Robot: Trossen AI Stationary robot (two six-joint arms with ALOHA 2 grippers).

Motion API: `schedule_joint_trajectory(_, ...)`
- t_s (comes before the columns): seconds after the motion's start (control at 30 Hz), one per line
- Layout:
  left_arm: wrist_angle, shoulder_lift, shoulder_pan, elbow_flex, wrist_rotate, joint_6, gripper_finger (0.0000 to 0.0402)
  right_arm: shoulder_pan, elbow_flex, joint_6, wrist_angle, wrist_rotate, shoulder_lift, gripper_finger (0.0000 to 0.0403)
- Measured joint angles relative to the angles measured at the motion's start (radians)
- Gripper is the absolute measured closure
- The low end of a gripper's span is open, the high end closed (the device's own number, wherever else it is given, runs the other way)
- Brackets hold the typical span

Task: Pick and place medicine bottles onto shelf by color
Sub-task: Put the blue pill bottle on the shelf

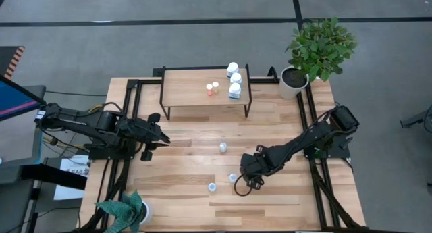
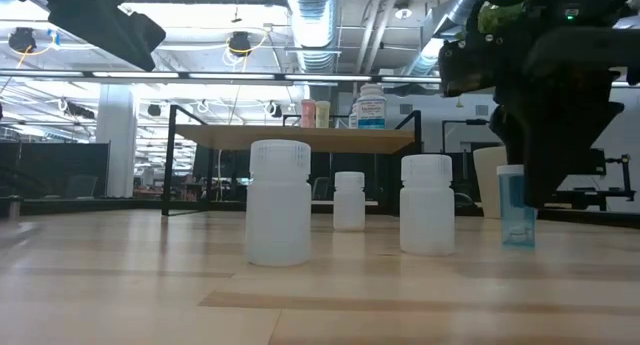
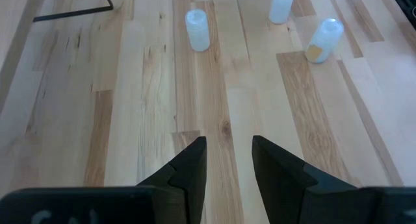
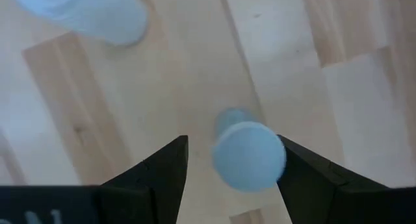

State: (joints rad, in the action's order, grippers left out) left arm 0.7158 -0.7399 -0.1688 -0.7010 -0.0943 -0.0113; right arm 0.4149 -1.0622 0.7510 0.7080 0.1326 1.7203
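9 medicine bottles [image 1: 223, 147] – 1 shelf [image 1: 189, 88], 2 potted plants [image 1: 317, 50].

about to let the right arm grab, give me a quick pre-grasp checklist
1. Right claw open: ok.
2. Pale blue-capped bottle sits between its fingers: ok.
3. Fingers touching the bottle: cannot tell.
4. Neighbouring bottle clear of the claw: cannot tell, it is close.
5. Shelf has bare board for another bottle: ok.
6. Left claw open, waiting at the table's left, out of the way: ok.
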Motion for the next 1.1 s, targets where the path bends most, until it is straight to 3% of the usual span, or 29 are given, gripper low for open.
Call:
schedule_joint_trajectory(0.27, 0.0, 0.0, 0.0, 0.0, 0.0, 0.0, 0.0293, -0.012, 0.0, 0.0, -0.01, -0.001, 0.0, 0.0178)
schedule_joint_trajectory(0.73, 0.0, 0.0, 0.0, 0.0, 0.0, 0.0, 0.0293, -0.024, -0.005, -0.002, -0.005, -0.006, 0.0, 0.0288)
schedule_joint_trajectory(1.1, 0.0, 0.0, 0.0, 0.0, 0.0, 0.0, 0.0293, -0.093, -0.294, -0.361, 0.162, -0.007, 0.0, 0.0283)
